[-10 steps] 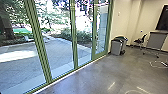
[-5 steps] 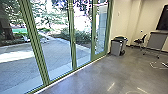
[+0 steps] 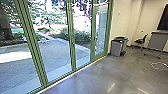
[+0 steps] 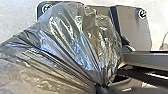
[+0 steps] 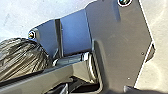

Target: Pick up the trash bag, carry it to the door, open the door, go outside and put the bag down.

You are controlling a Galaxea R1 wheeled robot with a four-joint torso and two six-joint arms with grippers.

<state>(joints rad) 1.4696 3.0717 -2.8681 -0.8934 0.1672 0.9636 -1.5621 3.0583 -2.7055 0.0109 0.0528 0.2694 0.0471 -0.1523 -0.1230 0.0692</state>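
**Carry the trash bag [image 4: 70, 45] smoothly, by its gathered neck**

The bag's dark, shiny plastic draws together in tight folds at the left claw [image 4: 101, 87], which looks closed on the neck; the body swells outward from there. As for the right claw, I cannot tell its state. The bag also shows near that arm, but nothing shows the right claw sharing the load.

I take the step in hand to be the carry to the door. Good handling here means a firm, unchanging squeeze on the neck, since thin film could creep through the grip or tear where the folds bunch. The left wrist should hold one height and tilt, so the load doesn't start to swing.

Close by the left claw lies the robot's base plate [image 4: 133, 27]; I can't tell whether the plastic touches it. A little room between them would avoid rubbing or snagging, and turns are best made gently.

Farther out, ahead of the claws and toward their left, stands the green-framed glass door [image 3: 71, 47], apparently closed, with the paved yard [image 3: 50, 53] beyond. Grey bins [image 3: 116, 47] stand ahead and to the right, best given a wide berth.
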